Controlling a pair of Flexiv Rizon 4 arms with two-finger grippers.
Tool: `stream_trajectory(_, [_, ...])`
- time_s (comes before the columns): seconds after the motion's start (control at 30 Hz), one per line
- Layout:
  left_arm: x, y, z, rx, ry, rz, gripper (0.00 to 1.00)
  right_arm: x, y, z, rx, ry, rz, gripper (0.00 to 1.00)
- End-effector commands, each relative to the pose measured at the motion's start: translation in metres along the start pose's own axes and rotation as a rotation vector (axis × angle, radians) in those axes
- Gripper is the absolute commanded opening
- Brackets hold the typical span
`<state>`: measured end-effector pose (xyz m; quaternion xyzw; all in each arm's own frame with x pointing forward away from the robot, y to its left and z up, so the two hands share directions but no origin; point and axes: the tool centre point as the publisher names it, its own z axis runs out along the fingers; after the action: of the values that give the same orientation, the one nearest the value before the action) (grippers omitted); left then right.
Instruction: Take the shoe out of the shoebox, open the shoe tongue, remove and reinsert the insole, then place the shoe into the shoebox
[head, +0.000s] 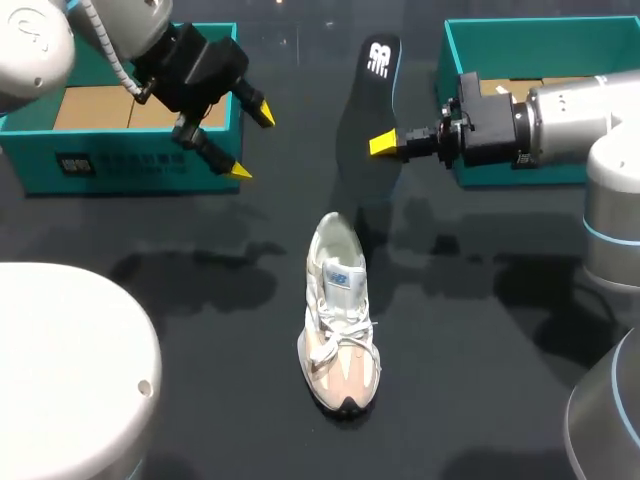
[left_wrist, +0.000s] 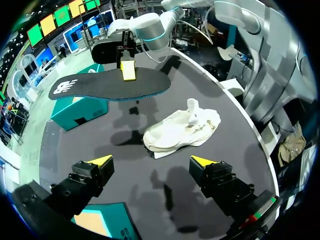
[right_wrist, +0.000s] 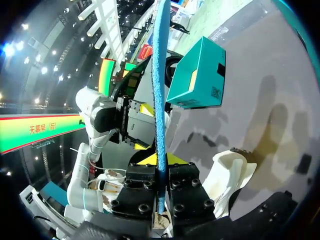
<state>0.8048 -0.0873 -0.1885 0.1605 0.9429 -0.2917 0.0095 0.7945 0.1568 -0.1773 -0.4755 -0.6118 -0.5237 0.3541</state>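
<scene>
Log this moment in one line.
insole: out of shoe, raised | right jaws: shut on insole | left jaws: open, empty | shoe: upright on table

So the shoe sits on the table pretty much dead centre, toe toward the robot, heel pointing away. Behind it, between the two boxes, the insole is up off the table, pinched between the fingers of the right gripper, which comes in from the right. The left shoebox is far left and the right shoebox far right. The left gripper hangs by the left shoebox's right end, fingers spread.
</scene>
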Motion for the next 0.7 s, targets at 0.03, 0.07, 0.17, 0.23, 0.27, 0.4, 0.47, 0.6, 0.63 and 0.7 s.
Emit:
stream_trajectory(0.03, [0.018,-0.003,0.024,-0.016,0.015,-0.046,1.00,-0.008,-0.004,0.003,-0.039,-0.041,-0.035,0.00])
stream_trajectory(0.07, [0.025,-0.002,0.032,-0.021,0.024,-0.049,1.00,-0.012,-0.008,0.005,-0.051,-0.039,-0.067,0.00])
stream_trajectory(0.17, [0.042,0.005,0.046,-0.026,0.051,-0.092,1.00,-0.022,-0.016,0.009,-0.065,-0.013,-0.118,0.00])
stream_trajectory(0.23, [0.050,0.011,0.051,-0.019,0.058,-0.133,1.00,-0.026,-0.018,0.012,-0.058,-0.002,-0.149,0.00])
stream_trajectory(0.27, [0.054,0.014,0.053,-0.021,0.054,-0.156,1.00,-0.028,-0.020,0.013,-0.058,0.001,-0.165,0.00])
stream_trajectory(0.4, [0.073,0.026,0.057,-0.014,0.087,-0.211,1.00,-0.029,-0.024,0.017,-0.052,-0.012,-0.254,0.00])
stream_trajectory(0.47, [0.073,0.026,0.057,-0.014,0.087,-0.211,1.00,-0.028,-0.028,0.016,-0.049,-0.010,-0.260,0.00])
stream_trajectory(0.6, [0.073,0.026,0.057,-0.014,0.087,-0.211,1.00,-0.028,-0.028,0.016,-0.049,-0.010,-0.260,0.00])
stream_trajectory(0.63, [0.073,0.026,0.057,-0.014,0.087,-0.211,1.00,-0.028,-0.028,0.016,-0.049,-0.010,-0.260,0.00])
stream_trajectory(0.7, [0.073,0.026,0.057,-0.014,0.087,-0.211,1.00,-0.028,-0.028,0.016,-0.049,-0.010,-0.260,0.00])
